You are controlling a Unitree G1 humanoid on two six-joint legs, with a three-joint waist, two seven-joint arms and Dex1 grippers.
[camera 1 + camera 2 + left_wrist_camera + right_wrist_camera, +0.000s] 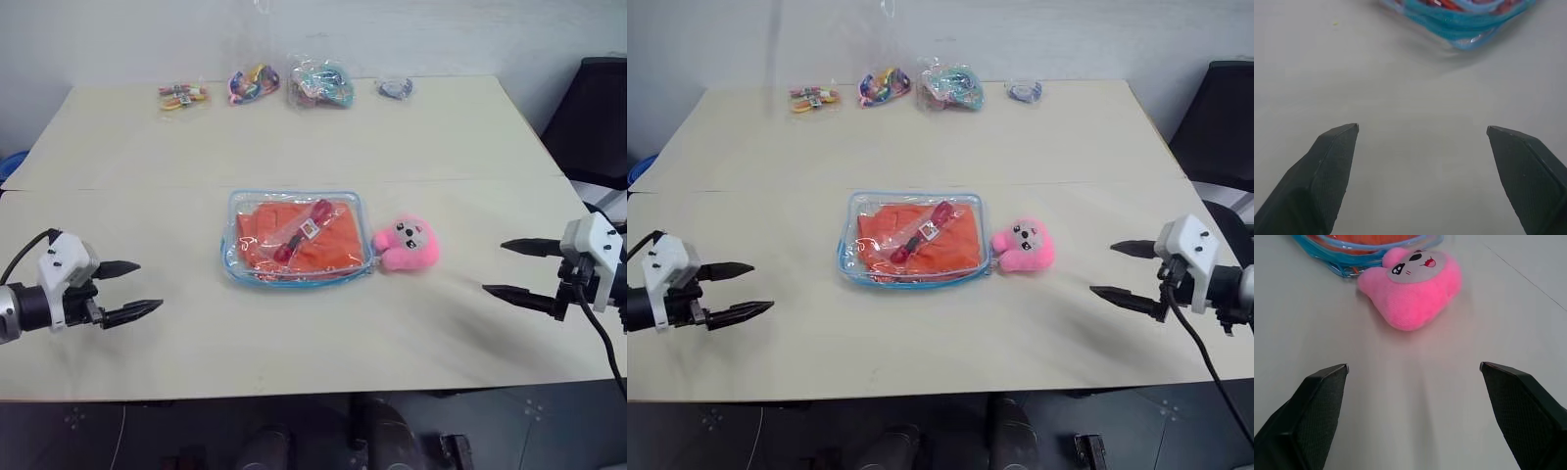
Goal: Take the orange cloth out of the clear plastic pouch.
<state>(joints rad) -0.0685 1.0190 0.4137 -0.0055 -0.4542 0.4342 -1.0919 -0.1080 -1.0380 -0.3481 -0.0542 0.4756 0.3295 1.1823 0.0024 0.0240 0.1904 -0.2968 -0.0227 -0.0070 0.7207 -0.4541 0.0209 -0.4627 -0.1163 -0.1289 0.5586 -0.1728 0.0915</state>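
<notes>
I see the orange cloth inside the clear plastic pouch at table centre. Left gripper at eight o'clock and right gripper at four gape empty. The film is probably slippery; I'd pinch the blue trim.

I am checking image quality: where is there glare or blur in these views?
Left eye view: glare on the clear plastic pouch partly veils the orange cloth. Left wrist view: the pouch edge is blurred. Right wrist view: the pink plush toy looks soft.

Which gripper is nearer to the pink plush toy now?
The right gripper. It hangs open just off the pink plush toy's right side, nothing between them. The left gripper, also open, is farther away, beyond the clear plastic pouch.
</notes>
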